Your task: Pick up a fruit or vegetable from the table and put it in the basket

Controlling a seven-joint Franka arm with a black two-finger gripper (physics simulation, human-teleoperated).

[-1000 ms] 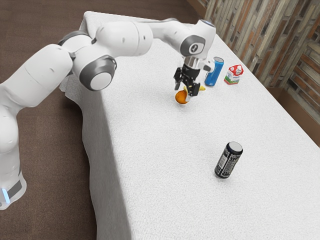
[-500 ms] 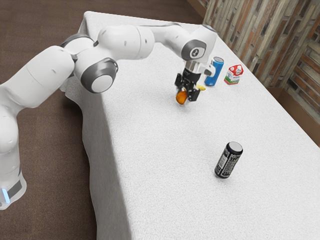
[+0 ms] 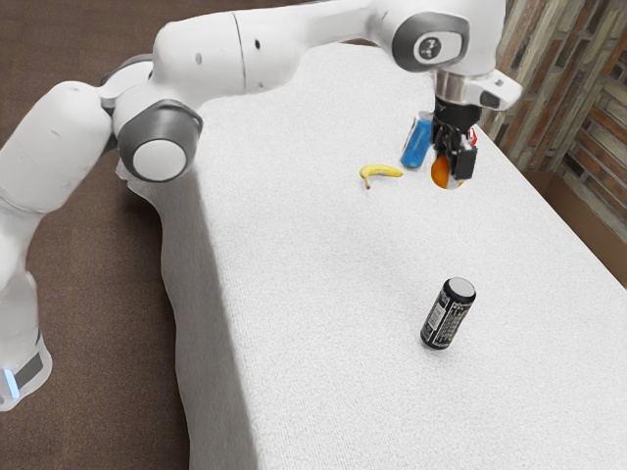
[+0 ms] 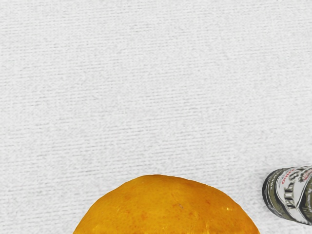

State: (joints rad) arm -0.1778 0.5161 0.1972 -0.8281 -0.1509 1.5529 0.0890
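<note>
Black two-finger claw (image 3: 453, 169) is clamping a round orange fruit (image 3: 441, 173). I'm expecting firm, slightly slippery skin, best gripped mid-body.

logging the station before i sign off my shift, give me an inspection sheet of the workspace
surface: table covered with a white cloth
job's things: orange fruit held above the cloth; banana lying on the cloth
clutter: blue can and black can, both upright; something red, mostly hidden
gripper: jaws shut on the orange fruit
cables: nothing seen
surroundings: brown floor beside the table, brick-patterned wall at the exterior view's right
</note>
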